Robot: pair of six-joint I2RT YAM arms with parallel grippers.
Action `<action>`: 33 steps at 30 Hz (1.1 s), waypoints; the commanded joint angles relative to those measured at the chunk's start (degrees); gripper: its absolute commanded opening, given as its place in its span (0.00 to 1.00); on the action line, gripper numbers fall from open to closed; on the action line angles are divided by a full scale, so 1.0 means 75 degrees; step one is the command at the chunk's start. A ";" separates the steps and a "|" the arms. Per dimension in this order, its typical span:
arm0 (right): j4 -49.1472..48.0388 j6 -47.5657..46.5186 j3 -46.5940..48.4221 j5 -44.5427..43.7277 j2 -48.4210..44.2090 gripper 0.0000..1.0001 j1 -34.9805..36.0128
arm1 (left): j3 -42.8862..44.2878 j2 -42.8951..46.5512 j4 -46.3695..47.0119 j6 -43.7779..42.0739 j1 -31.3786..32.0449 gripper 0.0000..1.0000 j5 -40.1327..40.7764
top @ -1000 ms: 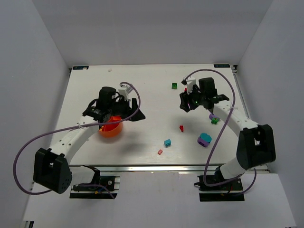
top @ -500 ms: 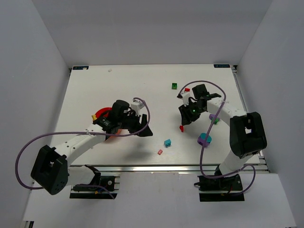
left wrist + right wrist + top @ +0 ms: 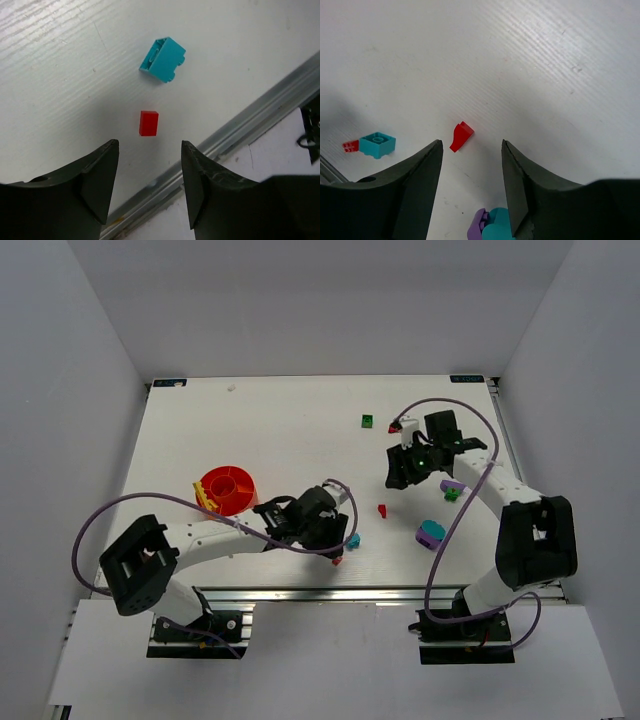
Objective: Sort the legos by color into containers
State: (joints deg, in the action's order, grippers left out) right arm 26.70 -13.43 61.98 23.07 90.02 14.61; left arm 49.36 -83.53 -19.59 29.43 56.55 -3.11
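My left gripper (image 3: 340, 538) is open and empty, low over the near table edge. In the left wrist view (image 3: 150, 185) a small flat red lego (image 3: 148, 123) lies just ahead of the fingertips, with a teal lego (image 3: 162, 59) beyond it. My right gripper (image 3: 393, 478) is open and empty above a red lego (image 3: 382, 510). In the right wrist view (image 3: 470, 185) that red lego (image 3: 461, 136) lies just ahead, between the jaws. A red bowl (image 3: 228, 487) stands at the left with a yellow lego (image 3: 205, 498) at its rim. I cannot make out a separate orange bowl.
A joined purple and teal piece (image 3: 431, 532) lies near the right arm, also in the right wrist view (image 3: 492, 225). Green legos (image 3: 368, 421) (image 3: 452, 495), a purple one (image 3: 450, 485) and a red one (image 3: 394, 427) lie at the right. The metal front rail (image 3: 240, 125) is close.
My left arm has swung right from the bowl to the teal and small red legos, leaving the bowl on the table. My right gripper has shifted over the red lego.
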 commanded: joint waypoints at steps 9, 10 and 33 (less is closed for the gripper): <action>-0.0899 0.0420 -0.0563 0.1259 -0.1326 0.56 -0.0928 | 0.1374 -0.1389 -0.0586 0.0775 0.1317 0.63 0.2569; -0.0923 0.0420 -0.0599 0.1353 -0.1373 0.56 -0.0987 | 0.1410 -0.1611 -0.0621 0.0833 0.1388 0.62 0.2676; -0.1040 0.0490 -0.0904 0.2256 -0.1877 0.54 -0.1725 | 0.1914 -0.2598 -0.1406 0.1185 0.1952 0.20 0.3790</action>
State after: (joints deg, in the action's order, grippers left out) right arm 20.56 -10.22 55.33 37.78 77.32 2.24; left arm 62.96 -103.61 -27.27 38.00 70.76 23.62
